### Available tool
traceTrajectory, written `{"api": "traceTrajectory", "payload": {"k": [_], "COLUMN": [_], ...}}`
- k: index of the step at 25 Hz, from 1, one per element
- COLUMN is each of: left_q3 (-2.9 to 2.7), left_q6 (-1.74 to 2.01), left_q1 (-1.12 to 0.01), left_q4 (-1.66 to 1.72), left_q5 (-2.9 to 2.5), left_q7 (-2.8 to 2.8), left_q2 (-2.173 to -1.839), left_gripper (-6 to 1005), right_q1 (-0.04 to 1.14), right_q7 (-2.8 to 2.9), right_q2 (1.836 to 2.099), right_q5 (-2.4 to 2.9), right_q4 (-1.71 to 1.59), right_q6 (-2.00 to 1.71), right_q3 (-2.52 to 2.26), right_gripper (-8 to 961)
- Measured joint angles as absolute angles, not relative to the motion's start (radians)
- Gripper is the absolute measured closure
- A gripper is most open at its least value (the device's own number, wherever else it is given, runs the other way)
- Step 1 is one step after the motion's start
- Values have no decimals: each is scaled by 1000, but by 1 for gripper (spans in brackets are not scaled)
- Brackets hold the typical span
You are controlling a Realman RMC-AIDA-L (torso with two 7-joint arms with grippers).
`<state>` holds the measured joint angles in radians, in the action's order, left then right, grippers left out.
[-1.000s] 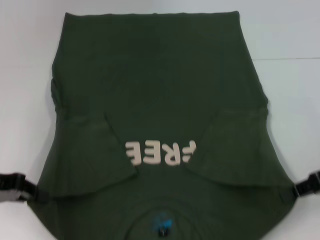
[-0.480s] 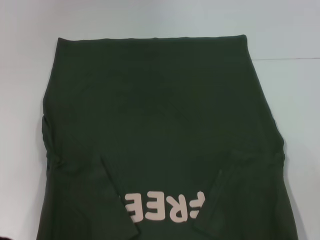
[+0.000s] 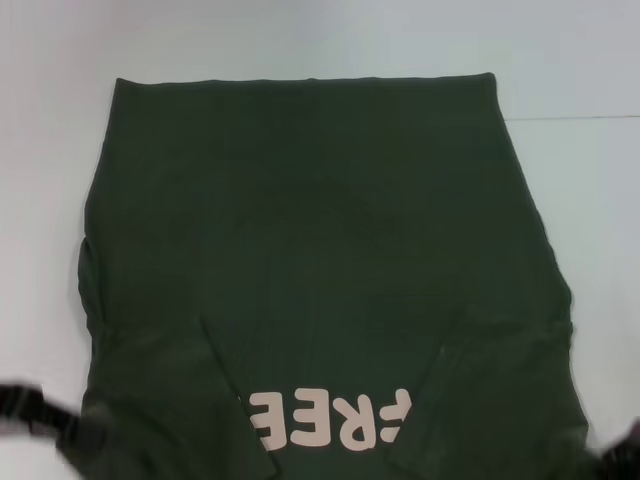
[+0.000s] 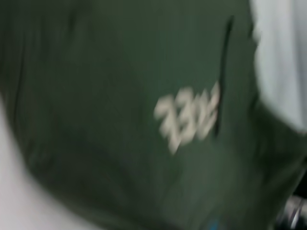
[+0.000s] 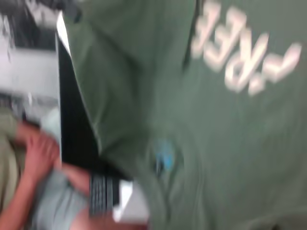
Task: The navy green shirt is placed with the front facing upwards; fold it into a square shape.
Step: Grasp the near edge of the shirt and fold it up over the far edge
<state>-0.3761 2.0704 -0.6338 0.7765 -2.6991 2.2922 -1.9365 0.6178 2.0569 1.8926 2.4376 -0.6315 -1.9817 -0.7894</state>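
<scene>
The navy green shirt [image 3: 320, 250] lies flat on the white table [image 3: 300, 40], hem at the far side. Its cream lettering [image 3: 330, 420] reads upside down at the near edge of the head view. Both sleeves are folded inward over the chest, one on each side of the lettering. My left gripper [image 3: 45, 420] shows blurred at the shirt's near left corner. My right gripper [image 3: 622, 455] is a dark shape at the near right corner. The left wrist view shows the shirt [image 4: 120, 72] and lettering [image 4: 189, 117]. The right wrist view shows the lettering [image 5: 244, 50] and the collar's blue label [image 5: 164, 158].
Bare white table surrounds the shirt on the left, right and far sides. In the right wrist view the table's dark near edge [image 5: 72, 120] shows, with a person's hand and arm [image 5: 33, 158] beyond it.
Over the last second the shirt slid toward me, so the collar left the head view. Both grippers went out of view half a second ago and now show again at the near corners.
</scene>
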Motion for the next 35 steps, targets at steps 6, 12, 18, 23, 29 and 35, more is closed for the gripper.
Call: {"api": "traceTrajectory", "payload": {"k": [6,12,18,23,29,35], "left_q3": [-108,-74,-74,-76,-81,-80], "left_q6": [2010,1778,1554,1396,1272,1205], "left_q1": [-639,-622,-610,-594,-593,-614], "left_q4": [773,712,617,604,542,471], "left_q5": [-2508,-2372,-2226,-2135,-2070,-1962], "left_q7": [2335,2354,2265,2195,2106,2002], "left_q2": [-1905,-1923,-1980,-2045,-2071,-2073], "left_gripper": [949,950,950,951,950,949], "right_q1": [627,626,613,626,638,661], "right_q7": [2084,2165,2151,2123,2000,1928], "right_q2": [1855,1844,1897,1953,2013,2034], "right_q5": [2341,2180,1995,1977,1918,1862], "right_q4": [-629,-616,-564,-550,-542,-530], "right_q6": [-1956,-1772,-1506,-1321,-1162,-1075], "right_q3": [-499,-369,-355,-361,-369,-372], "right_gripper": [914,914,914,914,913,913]}}
